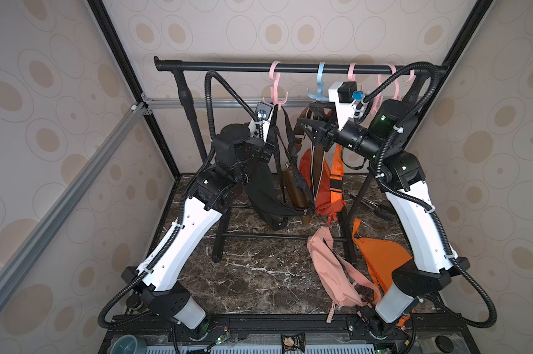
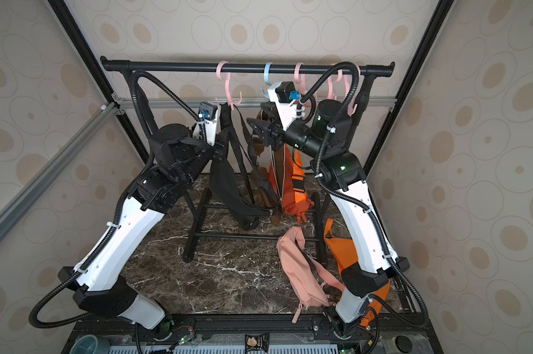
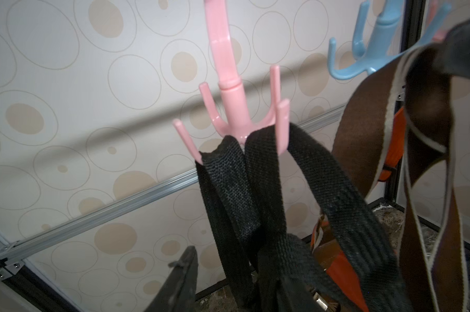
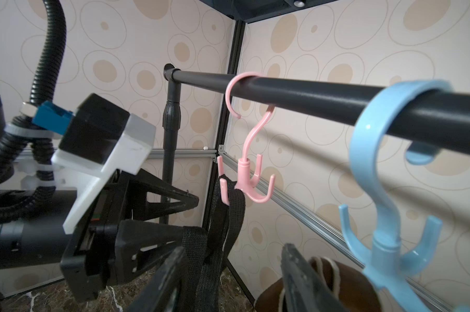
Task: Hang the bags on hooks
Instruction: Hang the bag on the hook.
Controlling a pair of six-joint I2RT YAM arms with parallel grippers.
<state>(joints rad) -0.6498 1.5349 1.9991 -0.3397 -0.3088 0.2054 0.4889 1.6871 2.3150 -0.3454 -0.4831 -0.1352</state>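
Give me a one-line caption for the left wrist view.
Black woven bag strap hanging on the pink plastic pronged hook, brown cream-edged strap near the blue plastic pronged hook alongside.

A black woven fabric bag (image 1: 262, 196), a pink plastic hook (image 3: 228, 108), a pale blue plastic hook (image 4: 377, 189). The brown webbing strap (image 3: 363, 129) has cream edges. White veins run through the dark brown marble worktop (image 1: 259, 275); the cream wallpaper (image 1: 289, 30) carries ringed beige ovals.

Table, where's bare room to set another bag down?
The bare marble of the table between the left arm, the rack's crossbar and the pink bag is free. The right side is crowded: pink bag and orange bag; hanging bags fill the back.
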